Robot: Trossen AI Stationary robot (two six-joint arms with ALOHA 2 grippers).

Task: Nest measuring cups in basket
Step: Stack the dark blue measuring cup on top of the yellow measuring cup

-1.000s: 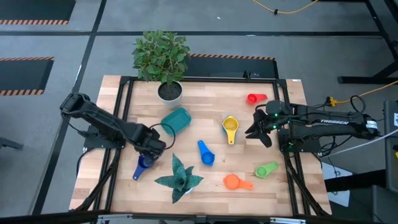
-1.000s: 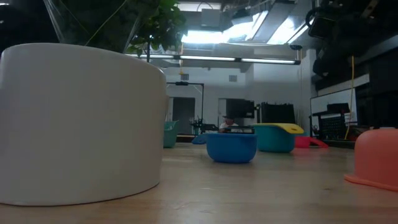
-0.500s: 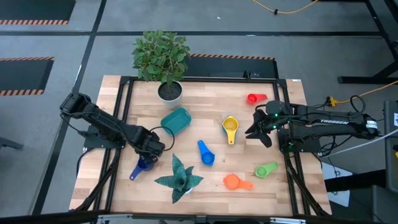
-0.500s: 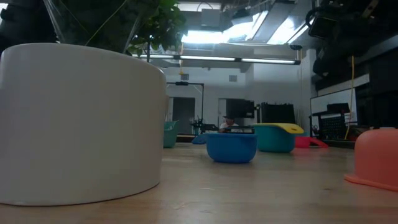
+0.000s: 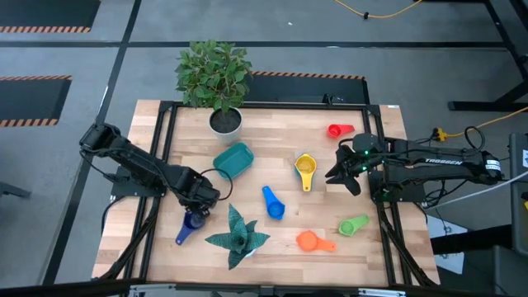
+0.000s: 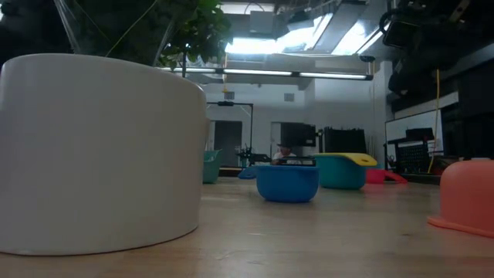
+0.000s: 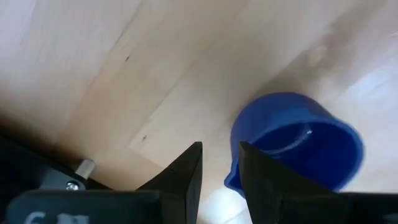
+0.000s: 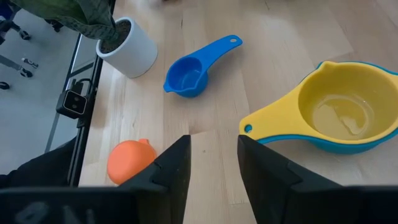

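My left gripper (image 5: 199,203) hovers low over the table's left part, narrowly open. The dark blue cup (image 5: 193,222) lies just beside it (image 7: 298,146), its handle pointing toward the near left corner. My right gripper (image 5: 341,171) waits open at the right, near the yellow cup (image 5: 306,167), which sits inside a light blue one (image 8: 348,147). The teal basket (image 5: 233,159) rests on the table left of centre. The blue cup (image 5: 271,203), orange cup (image 5: 308,241), green cup (image 5: 353,224) and red cup (image 5: 335,129) lie apart on the wood. My left gripper comes from above, and the outer side of one finger (image 7: 249,177) stands at the dark blue cup's rim by its lip (image 7: 232,180). Whether it touches cannot be told. Nothing is between the fingers. The cup rests mouth up on the table.
A leafy plant in a white pot (image 5: 224,122) stands at the far edge. A spiky plant (image 5: 237,235) sits near the near edge, right of the dark blue cup; its white pot (image 6: 100,154) fills the low view's left. The table's left edge (image 5: 147,206) is close.
The dark blue cup has shifted a little toward the near edge beside my left gripper, and its handle has swung slightly. My right arm has kept still.
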